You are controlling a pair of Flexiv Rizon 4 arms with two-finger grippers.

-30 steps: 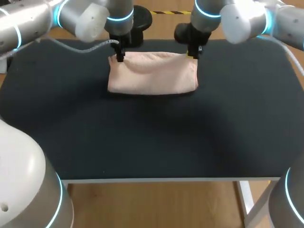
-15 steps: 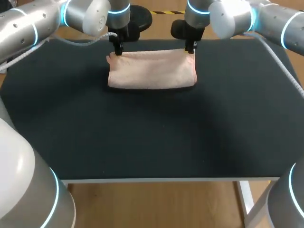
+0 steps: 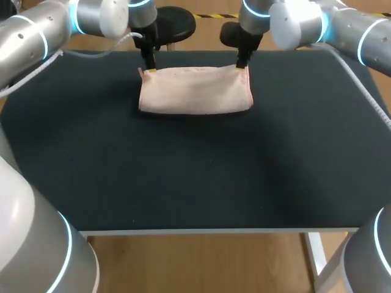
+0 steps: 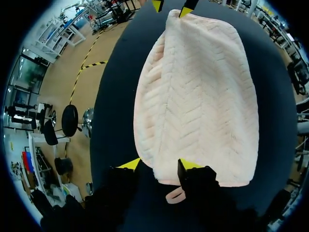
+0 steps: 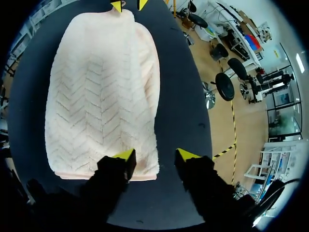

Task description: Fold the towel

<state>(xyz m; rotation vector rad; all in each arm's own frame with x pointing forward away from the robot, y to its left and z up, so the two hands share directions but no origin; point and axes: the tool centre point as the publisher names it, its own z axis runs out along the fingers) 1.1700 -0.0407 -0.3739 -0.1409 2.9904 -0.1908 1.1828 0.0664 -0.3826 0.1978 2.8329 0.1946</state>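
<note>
Towel (image 3: 195, 90) lies folded — seemingly ungripped.

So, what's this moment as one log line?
towel: folded, flat on table | left end effector: open, far corner | right end effector: open, other far corner

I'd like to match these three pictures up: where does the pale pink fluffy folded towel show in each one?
Head view: the pale pink folded towel lies far middle on the black table, with the left gripper and right gripper at its far corners.
Left wrist view: it stretches ahead of the left gripper.
Right wrist view: it stretches ahead of the right gripper.
Shared landmark: the black table under it.
</note>
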